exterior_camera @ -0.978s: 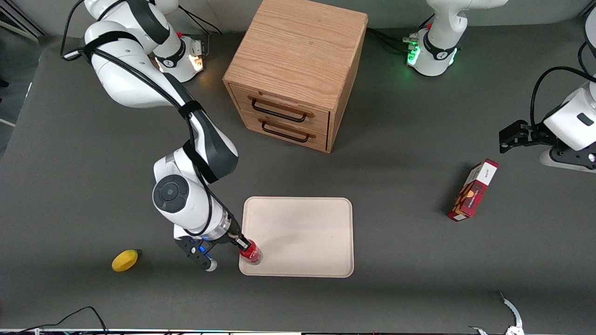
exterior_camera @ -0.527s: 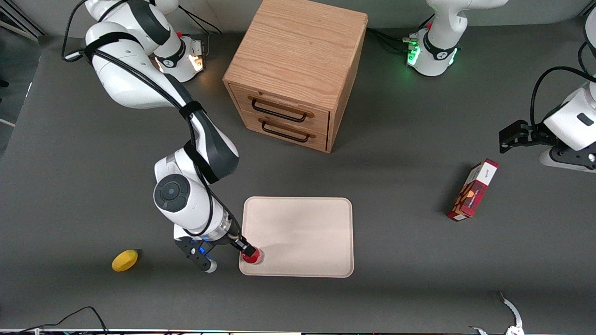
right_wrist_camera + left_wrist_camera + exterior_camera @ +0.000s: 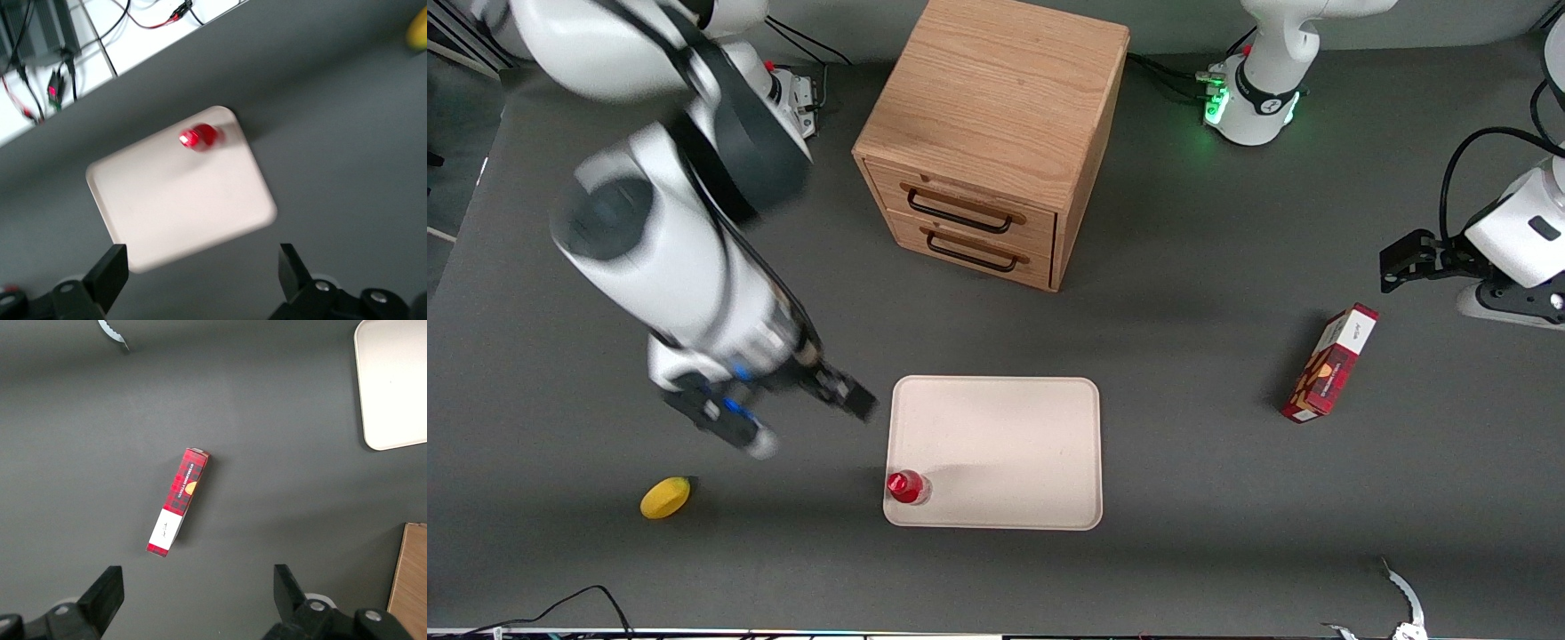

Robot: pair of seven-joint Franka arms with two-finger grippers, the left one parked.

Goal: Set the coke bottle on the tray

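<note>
We see the bottle [image 3: 907,486] standing upright on the tray [image 3: 1005,444], in the tray corner nearest the front camera and toward the working arm's end, its red cap facing up. Nothing holds it. In the right wrist view the bottle [image 3: 199,137] sits just inside a rounded corner of the tray [image 3: 180,200], and both fingers [image 3: 107,277] show spread wide with grey table and a corner of the tray between them.

The gripper [image 3: 852,397] hangs above the bare table, just beside the tray's edge and farther from the front camera than the bottle, well apart from it. Its jaws are open and grip nothing. The arm above it shows blurred in the front view.

Near the bottle's depth, toward the working arm's end, we find a yellow lemon [image 3: 665,497] lying on the table [image 3: 1209,498], a dark grey sheet. A red snack box [image 3: 1329,363] lies flat toward the parked arm's end, apart from the tray; the left wrist view shows the box [image 3: 177,502] on the same grey surface.

Farther off stands a wooden cabinet [image 3: 996,133] with two drawers, each with a dark handle, both closed.
</note>
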